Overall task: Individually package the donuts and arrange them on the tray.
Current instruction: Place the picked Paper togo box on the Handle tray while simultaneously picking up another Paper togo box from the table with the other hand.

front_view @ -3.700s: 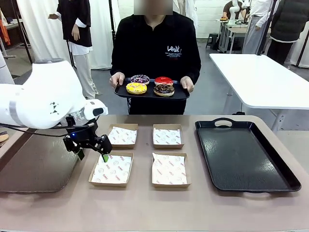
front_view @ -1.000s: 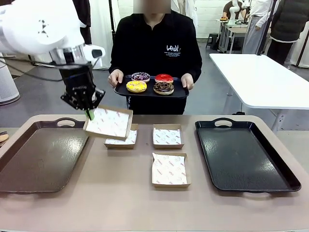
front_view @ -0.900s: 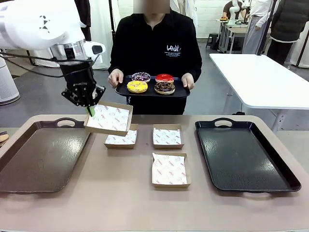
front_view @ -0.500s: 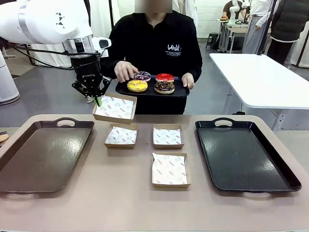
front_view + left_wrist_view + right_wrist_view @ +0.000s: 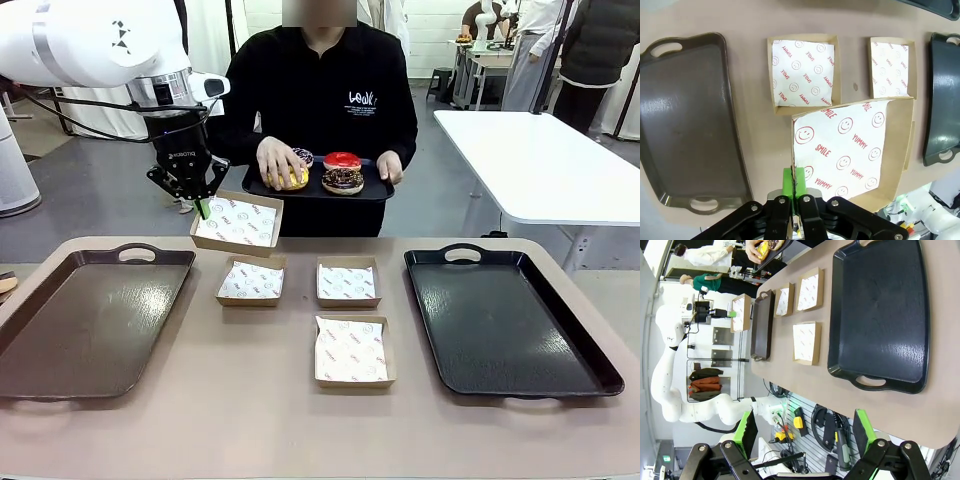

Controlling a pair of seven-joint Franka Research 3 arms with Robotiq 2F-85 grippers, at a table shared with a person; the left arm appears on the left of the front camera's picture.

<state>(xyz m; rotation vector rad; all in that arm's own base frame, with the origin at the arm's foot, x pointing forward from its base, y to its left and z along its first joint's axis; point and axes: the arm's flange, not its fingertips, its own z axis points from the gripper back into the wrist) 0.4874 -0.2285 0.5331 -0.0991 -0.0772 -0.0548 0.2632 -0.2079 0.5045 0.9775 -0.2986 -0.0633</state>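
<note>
A person at the far side holds a small black tray of donuts. Their hand rests on the yellow donut. Beside it lie the red donut and the chocolate donut, and the purple one peeks out behind the hand. My left gripper is shut on the rim of a paper-lined box, holding it in the air just below that tray. In the left wrist view the green fingertips pinch the box at its edge. My right gripper stands open, high above the table.
Three more lined boxes lie mid-table. A large black tray sits at the right and a brown tray at the left. A white table stands behind on the right.
My left gripper has carried the box up and toward the person. The person's hand has left the small tray's edge and come down on the yellow donut.
</note>
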